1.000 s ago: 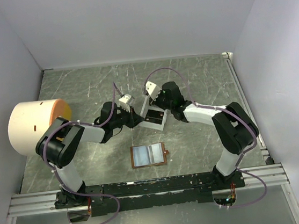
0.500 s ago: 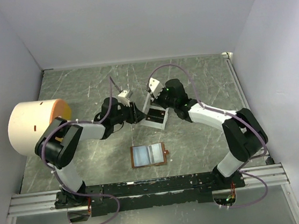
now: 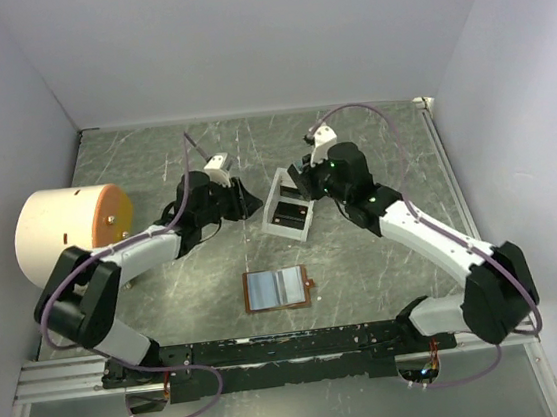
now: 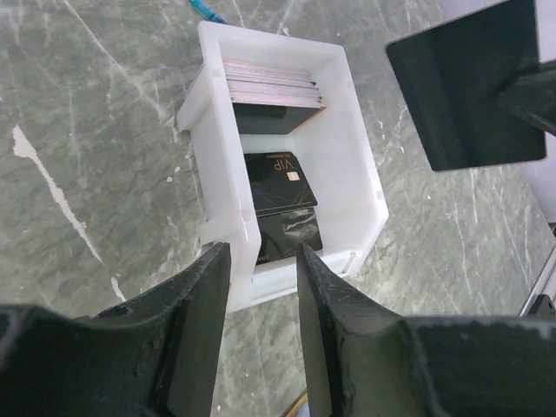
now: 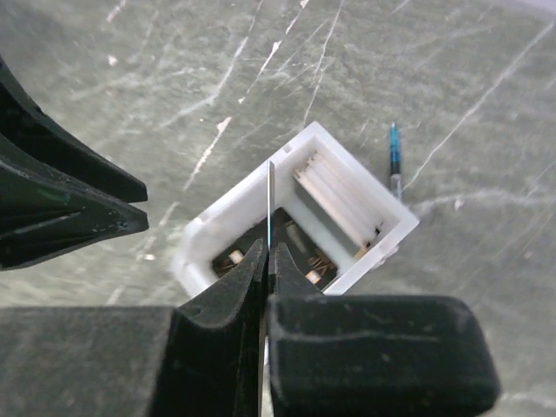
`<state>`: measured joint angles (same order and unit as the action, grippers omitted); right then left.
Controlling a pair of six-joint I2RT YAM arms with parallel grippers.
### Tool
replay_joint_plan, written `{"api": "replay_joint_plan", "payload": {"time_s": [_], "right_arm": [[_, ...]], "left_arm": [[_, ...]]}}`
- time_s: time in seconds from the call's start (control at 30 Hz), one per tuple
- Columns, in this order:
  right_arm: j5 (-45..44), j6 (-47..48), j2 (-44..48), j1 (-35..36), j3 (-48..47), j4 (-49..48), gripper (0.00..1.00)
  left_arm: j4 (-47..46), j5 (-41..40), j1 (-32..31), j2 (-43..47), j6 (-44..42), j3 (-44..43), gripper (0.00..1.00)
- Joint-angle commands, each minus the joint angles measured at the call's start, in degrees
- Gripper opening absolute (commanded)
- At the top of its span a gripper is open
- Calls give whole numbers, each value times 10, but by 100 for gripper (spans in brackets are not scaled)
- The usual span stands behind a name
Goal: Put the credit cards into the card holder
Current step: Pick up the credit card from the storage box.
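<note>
At the far left of the table (image 3: pixel 385 257): one large cream cylinder (image 3: pixel 65 233) with an orange end, not part of the task. Next, left gripper (image 4: pixel 263 261): fingers parted, nothing between them, hovering just to the left of the white box (image 4: pixel 358 165). Card holder (image 3: pixel 278 288): lying open and flat nearer the arm bases, pale pockets up, well apart from both grippers and held by neither. White box, contents: a stack of credit cards (image 4: pixel 271 82) at one end, with dark ones (image 4: pixel 280 187) flat on the floor. Right gripper (image 5: pixel 268 261): clamped on a single dark card (image 5: pixel 270 204), seen edge-on above the box. Small blue pen-like item (image 5: pixel 393 152) beside the box. Hazards, as judged: the card looks pinched along a narrow margin, so it may pivot or slip in transit. The unrestrained holder may skid when the card's edge is pushed into a pocket. A tilted card may catch on the pocket lip. The two grippers are close together, so either could knock the box.
</note>
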<state>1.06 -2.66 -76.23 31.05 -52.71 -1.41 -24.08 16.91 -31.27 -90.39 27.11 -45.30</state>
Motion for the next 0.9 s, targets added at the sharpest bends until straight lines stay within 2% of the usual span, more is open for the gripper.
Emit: {"api": "replay_joint_plan", "payload": {"time_s": [0.0,0.1,0.23,0.4,0.5,0.6,0.7,0.8,0.87], "right_arm": [[-71,-212,55,8,-15,102,0],[-138,-358,85,8,-25,201,0],[-126,-522,124,9,-13,276,0],[-129,-680,151,8,-15,385,0],[-121,-715,149,9,-26,435,0],[-84,-717,155,11,-4,423,0],[-28,-665,174,16,49,337,0],[55,-601,204,24,117,198,0],[82,-580,220,31,159,152,0]], "left_arm": [[80,-32,4,67,0,-3,46],[122,-47,4,108,5,6,45],[189,-46,4,146,7,20,40],[220,-19,5,200,20,72,39],[235,-6,4,228,31,105,38],[246,7,4,251,39,137,38],[250,15,4,267,51,163,35],[227,47,2,269,66,192,29],[202,69,0,263,75,207,24]]}}
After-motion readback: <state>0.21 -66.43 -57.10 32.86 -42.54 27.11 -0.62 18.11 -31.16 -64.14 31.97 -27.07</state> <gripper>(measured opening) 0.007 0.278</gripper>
